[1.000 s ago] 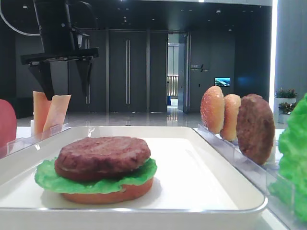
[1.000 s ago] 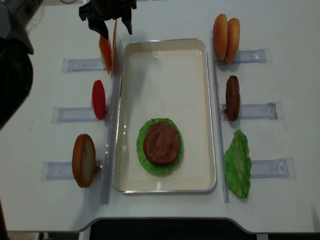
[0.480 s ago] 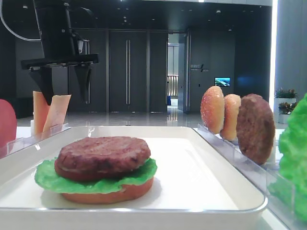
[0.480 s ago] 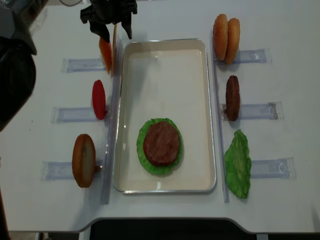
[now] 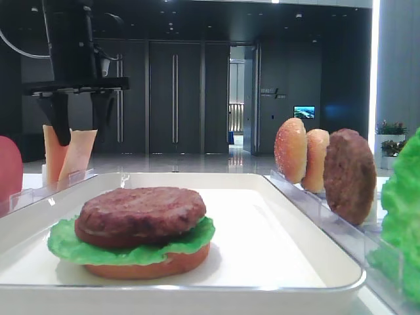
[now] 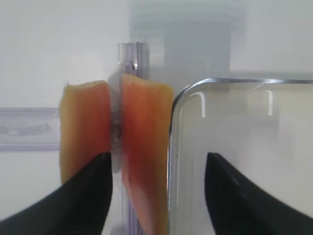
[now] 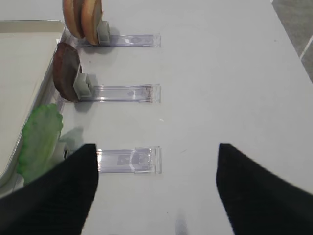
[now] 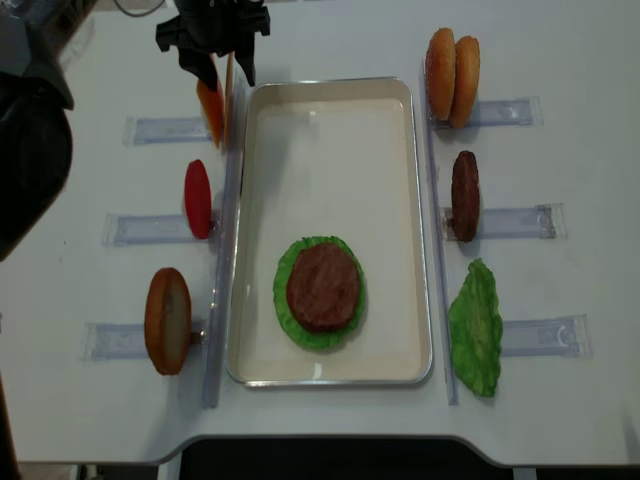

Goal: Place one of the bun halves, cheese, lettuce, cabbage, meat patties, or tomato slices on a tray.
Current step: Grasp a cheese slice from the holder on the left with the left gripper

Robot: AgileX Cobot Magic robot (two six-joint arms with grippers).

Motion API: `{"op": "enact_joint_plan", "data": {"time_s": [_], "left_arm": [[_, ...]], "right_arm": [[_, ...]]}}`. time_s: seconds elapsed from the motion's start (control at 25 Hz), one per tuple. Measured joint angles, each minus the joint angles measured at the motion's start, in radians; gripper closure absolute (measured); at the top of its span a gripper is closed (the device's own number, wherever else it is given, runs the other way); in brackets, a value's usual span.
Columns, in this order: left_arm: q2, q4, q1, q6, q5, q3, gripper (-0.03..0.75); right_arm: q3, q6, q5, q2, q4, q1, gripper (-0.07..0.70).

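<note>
Four layers, bun, lettuce, tomato and patty [image 8: 322, 287], are stacked on the tray [image 8: 330, 110]; cheese [image 6: 145, 147] is left, standing beside it, straddled by the open left gripper [image 6: 156, 196], ungripped.

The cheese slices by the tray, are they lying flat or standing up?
Standing up. Both cheese slices stand on edge in their clear holder, leaning slightly, beside the tray.

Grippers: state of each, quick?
Left gripper: open, jaws straddling a cheese slice, holding nothing.
Right gripper: open, empty.
</note>
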Motion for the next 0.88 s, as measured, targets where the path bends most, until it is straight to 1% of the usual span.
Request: {"op": "enact_joint_plan", "data": {"time_s": [0.2, 0.52, 0.76, 0.88], "left_arm": [[0.000, 0.009, 0.001, 0.000, 0.001, 0.000, 0.305], [0.000, 0.014, 0.001, 0.000, 0.001, 0.000, 0.323], [0.000, 0.016, 0.001, -0.001, 0.014, 0.000, 0.399], [0.000, 0.016, 0.001, -0.001, 0.030, 0.000, 0.437]], "right_arm": [[0.000, 0.000, 0.000, 0.000, 0.000, 0.000, 0.145], [0.000, 0.000, 0.000, 0.000, 0.000, 0.000, 0.145], [0.000, 0.000, 0.000, 0.000, 0.000, 0.000, 0.145], [0.000, 0.000, 0.000, 0.000, 0.000, 0.000, 0.145]]}}
